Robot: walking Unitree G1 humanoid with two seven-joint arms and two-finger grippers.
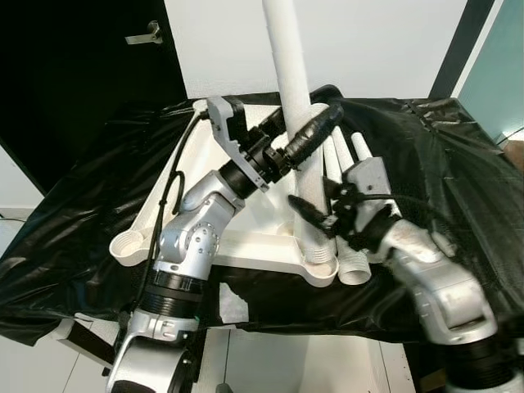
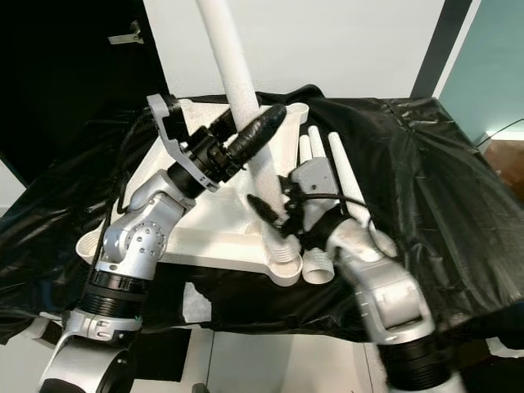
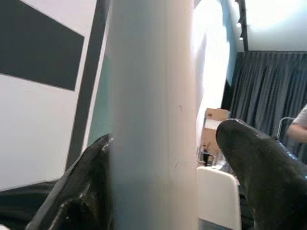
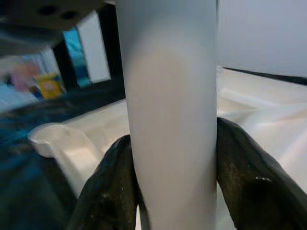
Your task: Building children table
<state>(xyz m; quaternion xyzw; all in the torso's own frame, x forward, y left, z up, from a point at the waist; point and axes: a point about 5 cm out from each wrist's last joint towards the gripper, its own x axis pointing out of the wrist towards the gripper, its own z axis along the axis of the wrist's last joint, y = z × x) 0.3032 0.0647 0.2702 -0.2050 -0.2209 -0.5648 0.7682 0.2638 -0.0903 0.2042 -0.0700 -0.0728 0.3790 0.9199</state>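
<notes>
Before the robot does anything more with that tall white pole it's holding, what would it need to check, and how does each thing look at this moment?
1. Left end effector closed around the tall white plastic table leg, up high: no, it is open around the leg.
2. Right end effector clamped on the same leg near its base: ok; both fingers press its sides.
3. Leg foot seated in the corner socket of the upside-down white plastic tabletop: cannot tell how deep.
4. Leg upright: roughly, leaning slightly; cannot tell if true.
5. Spare white legs lying beside on the black plastic sheet, out of the way: ok.
</notes>
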